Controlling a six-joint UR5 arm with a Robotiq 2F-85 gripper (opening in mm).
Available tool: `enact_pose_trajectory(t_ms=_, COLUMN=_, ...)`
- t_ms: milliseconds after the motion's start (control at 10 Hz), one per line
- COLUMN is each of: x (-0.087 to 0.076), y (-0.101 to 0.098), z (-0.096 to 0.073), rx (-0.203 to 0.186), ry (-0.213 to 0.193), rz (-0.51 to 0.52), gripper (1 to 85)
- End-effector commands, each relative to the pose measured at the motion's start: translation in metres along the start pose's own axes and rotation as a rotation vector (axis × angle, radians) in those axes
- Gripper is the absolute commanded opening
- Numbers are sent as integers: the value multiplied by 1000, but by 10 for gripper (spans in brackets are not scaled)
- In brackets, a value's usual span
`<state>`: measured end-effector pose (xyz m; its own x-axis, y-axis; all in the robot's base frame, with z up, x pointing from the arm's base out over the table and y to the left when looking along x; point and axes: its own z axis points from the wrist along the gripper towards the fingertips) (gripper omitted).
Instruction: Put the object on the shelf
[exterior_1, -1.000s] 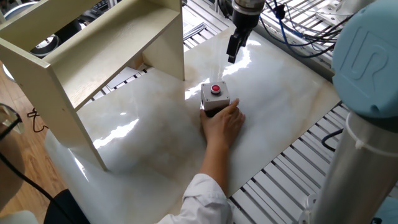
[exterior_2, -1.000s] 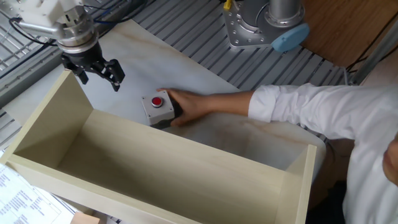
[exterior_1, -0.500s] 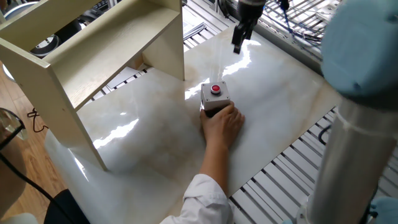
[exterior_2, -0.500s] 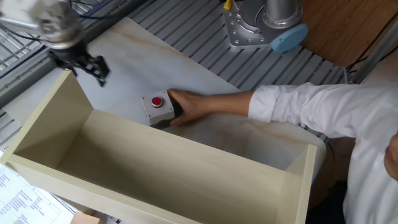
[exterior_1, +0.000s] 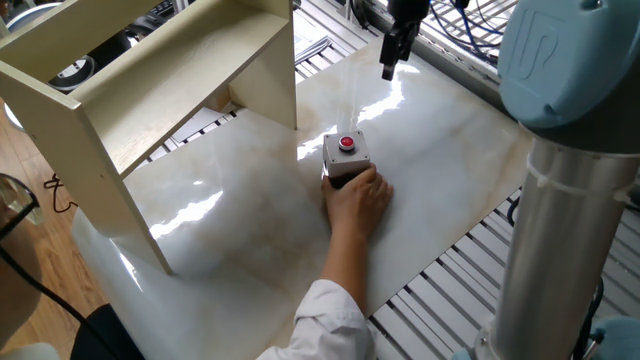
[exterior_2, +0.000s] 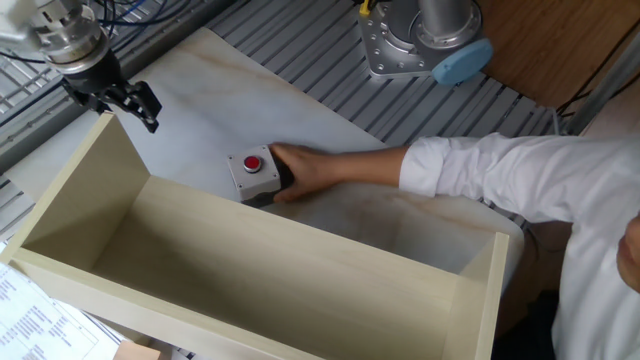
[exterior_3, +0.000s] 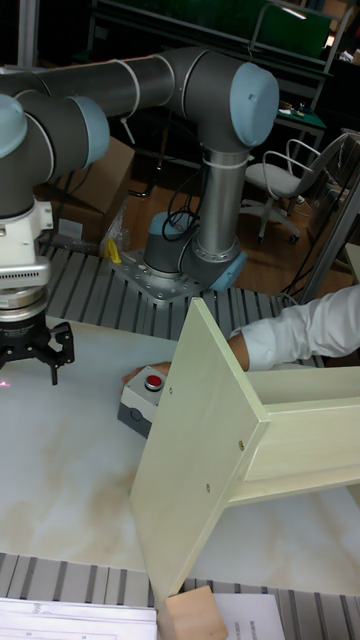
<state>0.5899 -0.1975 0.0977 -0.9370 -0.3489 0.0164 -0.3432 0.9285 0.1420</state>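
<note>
Grey button box (exterior_1: 346, 156) on surface (exterior_1: 440, 150), held by a hand (exterior_1: 357, 197); shelf (exterior_1: 150, 70) left; end effector (exterior_2: 112, 101) open, empty, far off

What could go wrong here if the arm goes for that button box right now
1. A person's hand is on the grey button box, so a descent by the gripper could strike or pinch fingers.
2. The open gripper hangs near the shelf side panel; a careless swing toward the box might clip that board.
3. The box sits on a glossy marble-look tabletop, so an off-centre grasp may push it sliding instead of gripping it.
</note>
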Motion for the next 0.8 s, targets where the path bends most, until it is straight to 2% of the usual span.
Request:
enact_pose_trajectory(t_ms=0, x=-3, y=5, z=-1, rx=-17, ry=-11, rz=20, gripper=727)
enact_pose_trajectory(t_ms=200, x=-9, y=11, z=-1, rx=-40, ry=-30, rz=49, gripper=710)
enact_pose_trajectory(t_ms=300, x=-11, y=10, z=-1, rx=-37, ry=-40, rz=67, gripper=710)
enact_pose_trajectory(t_ms=500, x=-12, y=49, z=10, rx=-36, ry=-61, rz=132, gripper=700)
enact_pose_trajectory(t_ms=600, x=-12, y=62, z=15, rx=-32, ry=-69, rz=154, gripper=700)
enact_pose_trajectory(t_ms=700, x=-11, y=61, z=16, rx=-23, ry=-67, rz=151, gripper=700)
